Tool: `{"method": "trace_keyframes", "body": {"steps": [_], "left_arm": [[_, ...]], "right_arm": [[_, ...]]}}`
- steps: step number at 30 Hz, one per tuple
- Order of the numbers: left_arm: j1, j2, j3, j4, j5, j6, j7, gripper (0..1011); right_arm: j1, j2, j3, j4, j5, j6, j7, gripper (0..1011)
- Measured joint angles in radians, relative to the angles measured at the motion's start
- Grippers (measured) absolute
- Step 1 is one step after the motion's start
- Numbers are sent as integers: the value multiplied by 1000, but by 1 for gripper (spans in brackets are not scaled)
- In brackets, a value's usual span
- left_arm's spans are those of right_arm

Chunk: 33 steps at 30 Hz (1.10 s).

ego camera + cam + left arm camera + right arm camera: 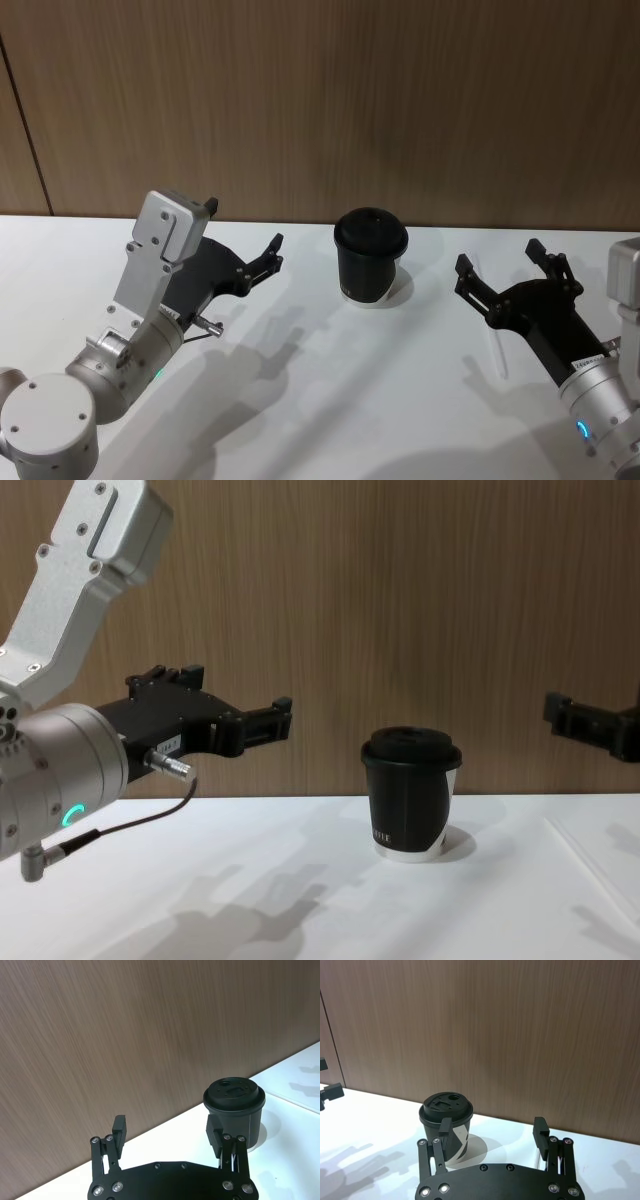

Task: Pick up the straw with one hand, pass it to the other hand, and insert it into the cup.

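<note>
My left gripper (pixel 245 228) hangs spread open beside the cup (pixel 370 255). My right gripper (pixel 498 258) gapes over the straw (pixel 497 352), which lies flat on the worktop (pixel 320 410). I fear it rolls aside as the fingers close.

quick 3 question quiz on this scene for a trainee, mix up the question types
1. Fill in: the left gripper and the right gripper both have their jaws ___.
2. True or false: the straw is already in the cup.
3. Where does the straw lie?
A. on the table, on the robot's left of the cup
B. on the table, on the robot's right of the cup, below the right gripper
C. on top of the cup

Key: 1 open; 2 false; 3 B
</note>
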Motion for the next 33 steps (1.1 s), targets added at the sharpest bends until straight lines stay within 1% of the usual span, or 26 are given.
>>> {"method": "trace_keyframes", "body": {"steps": [33], "left_arm": [[0,0,0,0,0,0,0,1003]], "right_arm": [[0,0,0,0,0,0,0,1001]]}}
